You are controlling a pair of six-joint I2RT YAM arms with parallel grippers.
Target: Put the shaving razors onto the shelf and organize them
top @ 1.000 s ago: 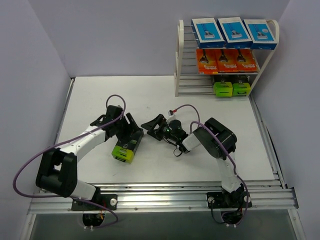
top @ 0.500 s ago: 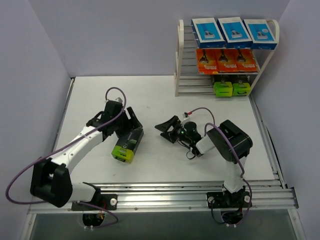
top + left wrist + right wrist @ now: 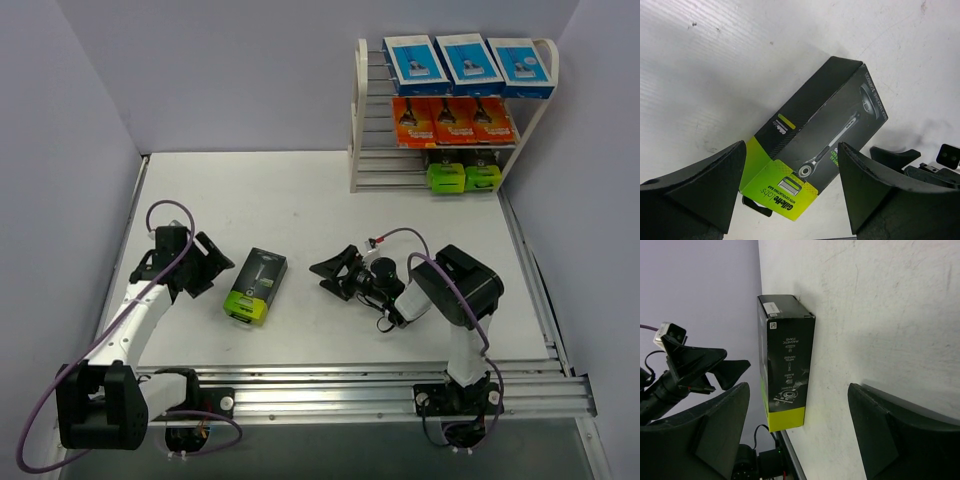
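Backed off leftward, left pincer (image 3: 214, 272) gapes empty—right pincer (image 3: 322, 281) too—flanking the glossy black-and-lime carton (image 3: 256, 286).

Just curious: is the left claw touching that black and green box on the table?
Apart. The top view shows bare table between the left claw and the box.

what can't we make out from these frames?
Top view: two lime-ended packs on the shelf's bottom tier show only their lime ends; the orange packs' tier covers the rest.
Top view: shelved packs' print is too small.
Right wrist view: table pack shows only a side and an end; front faces away.
Left wrist view: that pack's lime corner sits behind the left end effector's finger.
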